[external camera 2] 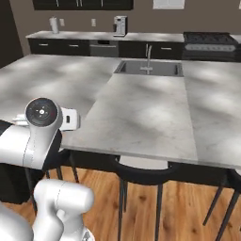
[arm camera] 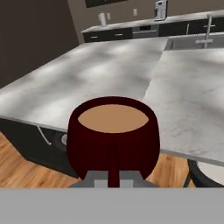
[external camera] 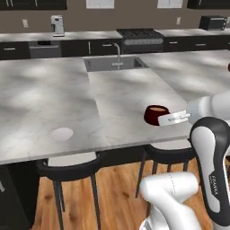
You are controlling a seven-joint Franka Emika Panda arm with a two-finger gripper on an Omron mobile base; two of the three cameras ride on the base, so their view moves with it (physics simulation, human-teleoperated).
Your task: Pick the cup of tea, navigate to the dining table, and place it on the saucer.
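Note:
The cup of tea (arm camera: 113, 135) is dark red with light brown liquid inside, and its handle runs down between my fingers. My gripper (arm camera: 113, 179) is shut on that handle. In the left base view the cup of tea (external camera: 156, 114) hangs just short of the front edge of the dining table (external camera: 126, 90), with the gripper (external camera: 164, 119) on its right side. The saucer (external camera: 61, 133), small, round and white, lies on the marble top near the front edge, well to the cup's left. In the right base view my arm hides the cup in front of the dining table (external camera 2: 141, 113).
A sink with a faucet (external camera: 117, 60) is set into the far side of the table. Black stools (external camera: 67, 168) (external camera: 168, 152) stand under the front edge over a wooden floor. A back counter carries a stove (external camera: 140, 35) and a coffee machine (external camera: 57, 25).

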